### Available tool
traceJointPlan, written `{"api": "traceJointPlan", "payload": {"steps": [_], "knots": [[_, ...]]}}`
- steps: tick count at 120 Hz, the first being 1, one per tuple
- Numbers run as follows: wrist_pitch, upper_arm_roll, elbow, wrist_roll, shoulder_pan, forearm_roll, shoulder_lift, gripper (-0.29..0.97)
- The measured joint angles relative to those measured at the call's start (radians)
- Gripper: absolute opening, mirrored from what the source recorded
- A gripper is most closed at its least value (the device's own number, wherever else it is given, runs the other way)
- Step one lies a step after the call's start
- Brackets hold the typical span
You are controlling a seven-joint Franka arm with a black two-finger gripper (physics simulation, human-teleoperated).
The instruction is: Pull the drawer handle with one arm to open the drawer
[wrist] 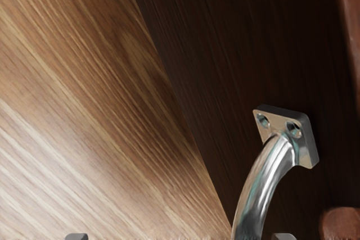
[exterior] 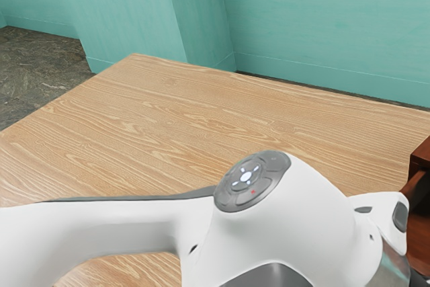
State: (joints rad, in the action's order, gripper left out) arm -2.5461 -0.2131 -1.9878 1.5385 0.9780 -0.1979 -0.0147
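A dark wooden drawer front (wrist: 236,54) lies close ahead of my hand in the wrist view. On it a curved chrome handle (wrist: 260,186) is fixed by a two-screw plate (wrist: 286,134). My gripper (wrist: 180,236) is open. Its two grey fingertips (wrist: 76,235) just show, wide apart, with the handle between them and close to one tip. In the exterior view the reddish-brown cabinet (exterior: 419,186) stands at the right edge. My white arm (exterior: 282,233) reaches to it and hides the fingers.
The cabinet stands on a light wooden table (exterior: 168,119) that stretches left and back. Teal walls (exterior: 322,18) rise behind it, and a dark stone floor (exterior: 33,58) lies at the exterior view's left.
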Motion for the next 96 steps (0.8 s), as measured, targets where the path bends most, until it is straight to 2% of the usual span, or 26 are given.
{"api": "traceJointPlan", "payload": {"steps": [32, 58, 66, 81, 96], "knots": [[-0.009, -0.001, 0.000, 0.000, -0.010, 0.002, -0.032, 0.39], [0.015, -0.001, -0.001, -0.001, -0.064, 0.013, -0.104, 0.57], [0.126, 0.000, 0.116, -0.001, -0.115, 0.031, -0.089, 0.60], [0.456, -0.002, 0.423, -0.002, -0.205, 0.079, 0.029, 0.64], [0.727, -0.001, 0.561, -0.003, -0.262, 0.123, 0.077, 0.66]]}}
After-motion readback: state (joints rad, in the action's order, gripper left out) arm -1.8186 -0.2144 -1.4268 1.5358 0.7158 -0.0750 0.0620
